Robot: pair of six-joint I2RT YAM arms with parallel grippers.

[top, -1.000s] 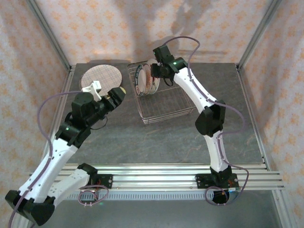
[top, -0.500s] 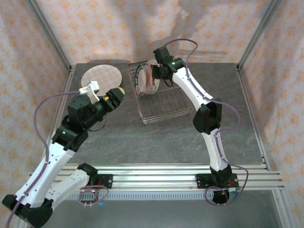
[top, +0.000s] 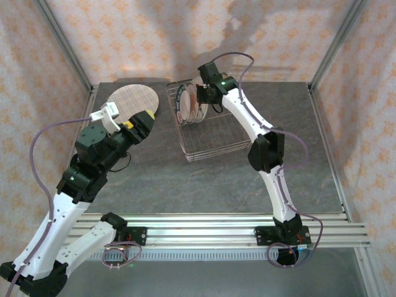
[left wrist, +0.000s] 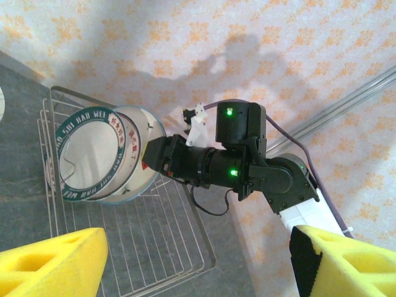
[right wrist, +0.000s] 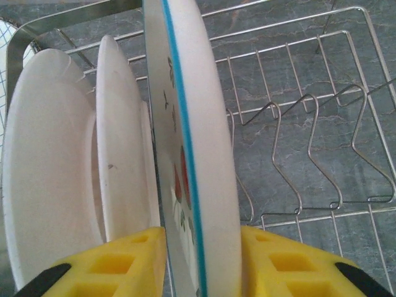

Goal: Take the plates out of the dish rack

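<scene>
Item 1: right gripper (right wrist: 203,240), jaws clamped on both faces of white red-fruit plate (right wrist: 210,136), which stands on edge in dish rack (top: 216,141). 2 pale plates (right wrist: 117,148) stand just to its left; bare prongs and free rack floor lie to its right.
Item 2: left gripper (top: 141,119), spread wide, empty; plaid plate (top: 133,99) lies flat just beyond.

Dark grey stone-look counter (top: 185,179). On it: wire dish rack (top: 216,133) far-centre, & a plaid plate (top: 127,98) flat at far left, near the rack.
</scene>
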